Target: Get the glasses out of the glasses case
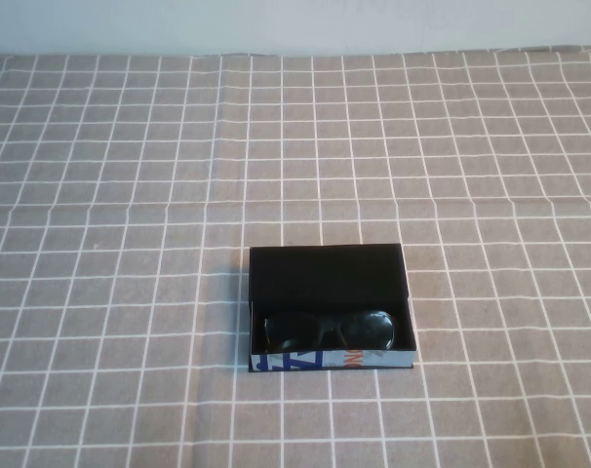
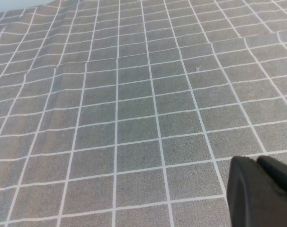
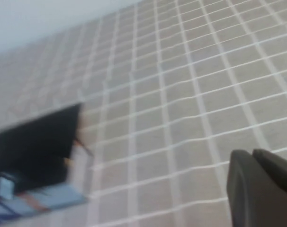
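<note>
One glasses case (image 1: 329, 308) sits on the checked tablecloth (image 1: 130, 195) — a small rectangular black box, lid open, with a black interior and a white front edge printed with blue and orange marks. Inside it lies one pair of glasses (image 1: 328, 330), black-framed with dark, squarish tinted lenses, resting along the front wall of the case and a little narrower than the box; the open lid behind them shows only black lining. The glasses are still in the case.

Neither arm appears in the high view. The left gripper (image 2: 262, 191) shows only in its own wrist view as a dark, rounded finger mass over bare grey cloth with white grid lines; the case and glasses do not appear near it at all. Its fingers are together.

The right gripper (image 3: 259, 187) shows likewise as a dark finger mass at the edge of its wrist view, hovering over cloth. The case (image 3: 34, 146) lies well apart from it, off to one side, blurred, with its blue-and-orange printed edge facing the camera. The fingers of this gripper are together too, and it holds nothing that can be seen.

Counted: one case, one pair of glasses, two grippers, one tablecloth.
</note>
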